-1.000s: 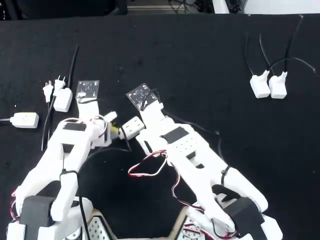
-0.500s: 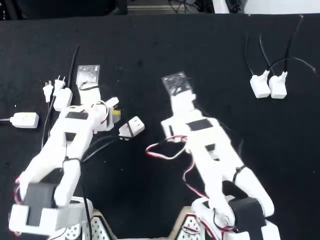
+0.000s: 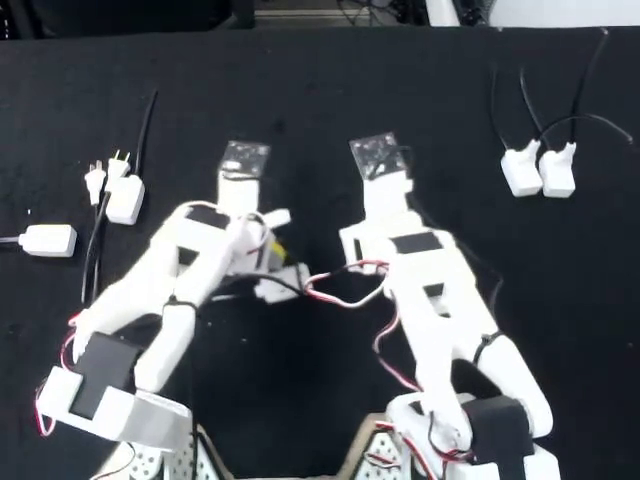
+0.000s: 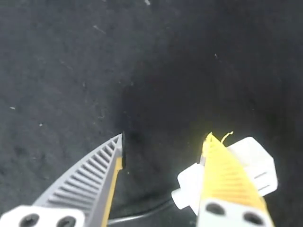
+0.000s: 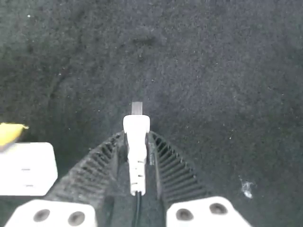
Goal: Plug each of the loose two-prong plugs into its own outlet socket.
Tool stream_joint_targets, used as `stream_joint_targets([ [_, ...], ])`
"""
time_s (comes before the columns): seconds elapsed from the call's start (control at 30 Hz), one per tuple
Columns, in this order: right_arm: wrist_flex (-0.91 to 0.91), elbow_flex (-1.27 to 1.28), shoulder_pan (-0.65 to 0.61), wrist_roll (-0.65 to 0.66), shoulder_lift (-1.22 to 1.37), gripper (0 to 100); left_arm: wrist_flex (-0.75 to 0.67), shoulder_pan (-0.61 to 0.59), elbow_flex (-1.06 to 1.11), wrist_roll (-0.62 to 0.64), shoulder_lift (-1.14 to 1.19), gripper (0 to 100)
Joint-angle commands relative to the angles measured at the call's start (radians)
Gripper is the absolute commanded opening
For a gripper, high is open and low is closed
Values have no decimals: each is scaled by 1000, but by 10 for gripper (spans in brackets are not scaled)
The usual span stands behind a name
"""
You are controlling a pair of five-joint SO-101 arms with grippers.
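Observation:
My right gripper (image 5: 136, 138) is shut on a white two-prong plug (image 5: 136, 124), prongs pointing away over the black mat; in the high view it (image 3: 378, 155) sits mid-table. My left gripper (image 4: 163, 139) is open with nothing between its grey and yellow fingers, and stands (image 3: 245, 160) just left of the right one. A white outlet socket block (image 4: 253, 163) lies beside the yellow finger, close under the left arm (image 3: 280, 288), and shows in the right wrist view (image 5: 26, 168). Two loose plugs (image 3: 106, 174) lie at the far left.
Two white socket blocks (image 3: 125, 200) (image 3: 48, 240) lie at the left by the loose plugs. At the back right, two white blocks (image 3: 538, 170) sit side by side with black cords running off the table. Red and black arm wires loop between the arms.
The right gripper pulled back from the socket block and moved right and farther away with the plug. The left arm swung right toward the middle. The socket block shifted a little right and nearer.

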Motion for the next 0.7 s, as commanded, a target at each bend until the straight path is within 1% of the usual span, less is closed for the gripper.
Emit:
stream_joint_targets([
  [0.0, -15, -50, 18, 11, -2, 10, 11, -28, -38, 0, -11, 267],
  [0.1, -15, -48, 18, 12, -2, 10, 38, -82, -38, 0, -66, 267],
  [0.23, -15, -48, 17, 12, -2, 10, 140, -143, -30, 0, -201, 267],
  [0.3, -15, -48, 17, 12, -2, 10, 147, -157, 12, 0, -253, 267],
  [0.5, -15, -48, 17, 12, -2, 10, 20, -102, 188, -8, -267, 267],
  [0.67, -15, -48, 17, 12, -1, 10, 26, -58, 222, -149, -278, 267],
])
